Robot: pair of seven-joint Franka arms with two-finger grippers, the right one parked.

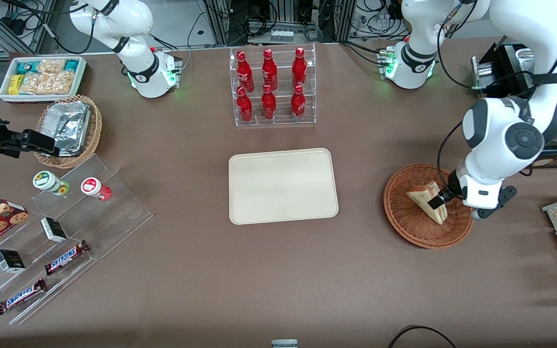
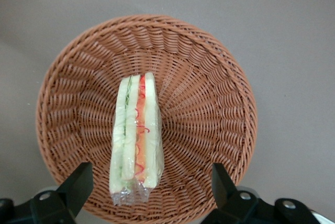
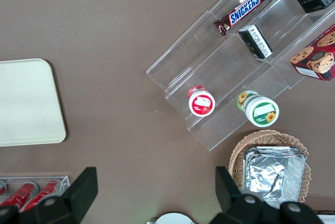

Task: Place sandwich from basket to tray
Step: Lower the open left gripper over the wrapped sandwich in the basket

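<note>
Brown table (image 3: 115,30). All four rounded corners of the cream tray (image 3: 26,103) were in view. A stepped clear acrylic rack (image 3: 230,72) held a Snickers bar (image 3: 244,9), two small dark boxes (image 3: 255,41), a cookie box (image 3: 316,56), and red-lidded (image 3: 201,101) and green-lidded (image 3: 260,110) cups. Just beside the rack, a tan wicker basket (image 3: 238,158) held a foil container (image 3: 274,174). Red bottles (image 3: 26,193) lay near the tray.

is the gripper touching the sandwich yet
Apart. In the left wrist view the gripper is open over the basket, and wicker shows between each of its fingers and the sandwich lying between them.
</note>
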